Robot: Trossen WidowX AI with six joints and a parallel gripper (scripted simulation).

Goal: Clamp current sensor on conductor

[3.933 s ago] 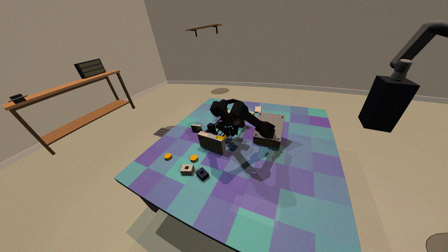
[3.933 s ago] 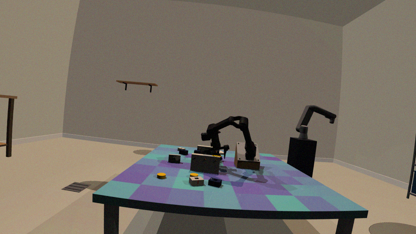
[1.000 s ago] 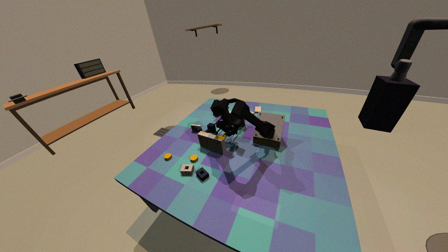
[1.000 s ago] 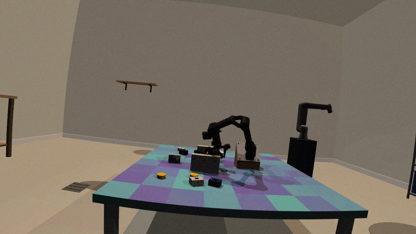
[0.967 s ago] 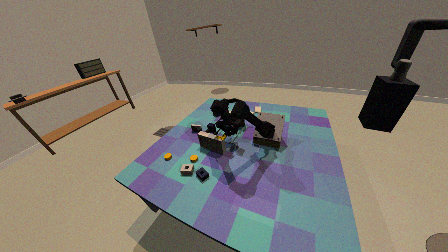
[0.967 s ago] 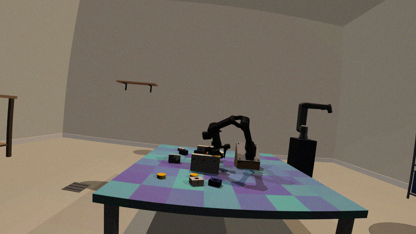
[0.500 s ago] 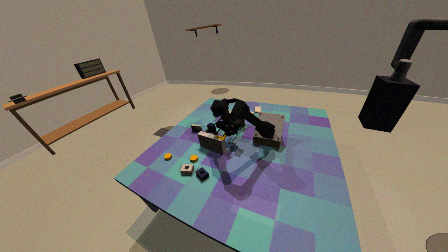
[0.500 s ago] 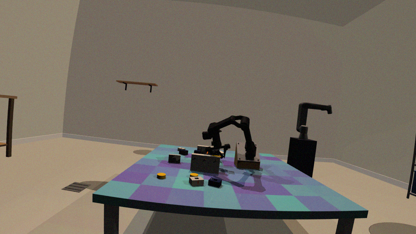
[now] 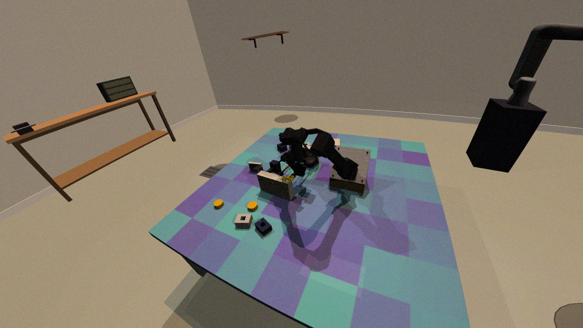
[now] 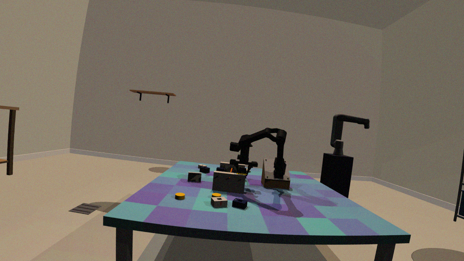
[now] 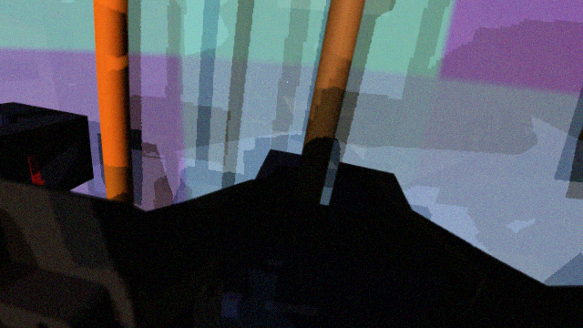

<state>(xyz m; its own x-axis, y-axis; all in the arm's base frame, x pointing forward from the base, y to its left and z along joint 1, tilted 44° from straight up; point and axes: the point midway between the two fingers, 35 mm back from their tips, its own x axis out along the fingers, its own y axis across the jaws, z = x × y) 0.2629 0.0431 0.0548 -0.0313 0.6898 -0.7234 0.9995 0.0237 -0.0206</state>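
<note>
My gripper [image 9: 300,166] [image 10: 244,164] is low between the two grey panels, part-way closed. In the wrist view it appears shut on the dark current sensor [image 11: 371,182], which sits at one orange conductor [image 11: 337,59]. That conductor runs into the dark mass of sensor and fingers. The sensor's halves look close together, but deep shadow hides its latch and arrow. A second orange conductor [image 11: 111,91] passes to its left. The yellow marker [image 9: 287,178] [image 10: 240,174] is on the near panel [image 9: 271,187] [image 10: 228,183], by the conductor end nearest the arm base.
A dark block [image 9: 274,165] [image 11: 59,146] with a red mark stands to the left of the left conductor. A small upright plate [image 9: 255,166] [image 10: 194,177] stands farther left. Two yellow discs [image 9: 218,203] [image 9: 252,206], a pale block [image 9: 243,220] and a dark block [image 9: 263,226] lie before the near panel.
</note>
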